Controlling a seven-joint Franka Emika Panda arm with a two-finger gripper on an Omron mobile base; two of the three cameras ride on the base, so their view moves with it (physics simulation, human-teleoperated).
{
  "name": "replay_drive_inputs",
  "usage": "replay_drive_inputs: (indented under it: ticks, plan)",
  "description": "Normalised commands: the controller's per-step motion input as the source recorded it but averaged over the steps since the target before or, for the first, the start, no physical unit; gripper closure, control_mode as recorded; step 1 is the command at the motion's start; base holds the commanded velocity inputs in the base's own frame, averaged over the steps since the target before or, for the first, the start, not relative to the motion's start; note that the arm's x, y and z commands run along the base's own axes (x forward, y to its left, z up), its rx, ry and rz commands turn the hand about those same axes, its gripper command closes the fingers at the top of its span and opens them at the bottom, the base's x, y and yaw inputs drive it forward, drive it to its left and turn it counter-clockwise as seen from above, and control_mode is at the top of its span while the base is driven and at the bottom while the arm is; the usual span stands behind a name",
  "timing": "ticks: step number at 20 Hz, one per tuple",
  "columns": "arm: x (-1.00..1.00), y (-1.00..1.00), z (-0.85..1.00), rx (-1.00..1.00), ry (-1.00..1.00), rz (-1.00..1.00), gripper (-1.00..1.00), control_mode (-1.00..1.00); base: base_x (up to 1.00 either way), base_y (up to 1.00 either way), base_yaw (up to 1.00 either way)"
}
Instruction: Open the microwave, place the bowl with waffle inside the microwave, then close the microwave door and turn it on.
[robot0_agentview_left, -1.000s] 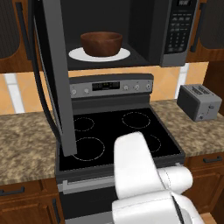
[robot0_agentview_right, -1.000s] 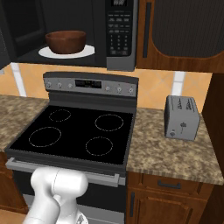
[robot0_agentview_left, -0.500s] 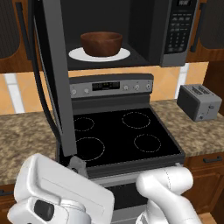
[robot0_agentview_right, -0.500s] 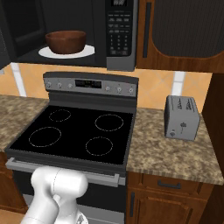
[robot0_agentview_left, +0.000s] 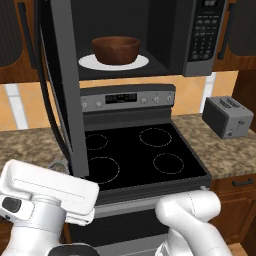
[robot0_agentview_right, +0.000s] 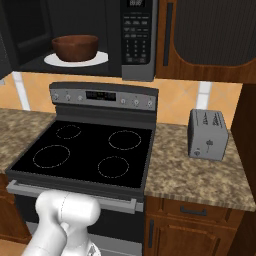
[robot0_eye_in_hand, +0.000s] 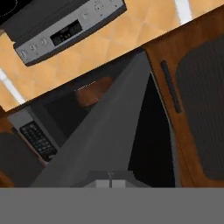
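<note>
- The gripper (robot0_eye_in_hand: 110, 183) sat low at the near edge of the hand view, its jaws drawn together with nothing between them.
- Just beyond it, the microwave door (robot0_agentview_left: 62, 85) stood swung wide open, edge-on to the left base view, its grey frame slanting across the hand view (robot0_eye_in_hand: 105, 131).
- Below the door lay the black stove (robot0_agentview_left: 137, 155) with four rings, set between two stretches of speckled desk (robot0_agentview_right: 200, 172).
- A small grey toaster (robot0_agentview_right: 207, 134) stood upright on the desk, well right of the stove.
- Above the stove's control panel (robot0_agentview_left: 127, 97) hung the microwave (robot0_agentview_right: 137, 37), its cavity exposed and its keypad strip (robot0_agentview_left: 205, 30) at the right.
- The bowl with waffle (robot0_agentview_left: 116, 49) rested inside the microwave on the white turntable plate (robot0_agentview_left: 142, 62); the waffle itself could not be made out.
- Brown cabinets (robot0_agentview_right: 210, 37) flanked the microwave.
</note>
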Motion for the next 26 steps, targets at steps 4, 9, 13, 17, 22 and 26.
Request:
replay_drive_inputs:
  ticks: [4,9,13,17,22,26]
  plan:
    - [0.19,-0.54,0.13,-0.02,0.05,-0.21,1.00,-1.00,0.00,0.00,0.00]
    - [0.00,-0.78,0.40,0.00,-0.09,-0.12,1.00,-1.00,0.00,0.00,0.00]
    - [0.01,-0.84,0.56,0.00,-0.15,-0.02,1.00,-1.00,0.00,0.00,0.00]
    - [0.17,-0.92,0.41,0.00,-0.07,0.00,1.00,-1.00,0.00,0.00,0.00]
    - [0.30,-0.94,0.43,0.00,-0.02,0.00,1.00,-1.00,0.00,0.00,0.00]
    - [0.53,-0.72,0.53,0.00,0.00,0.00,1.00,-1.00,0.00,0.00,0.00]
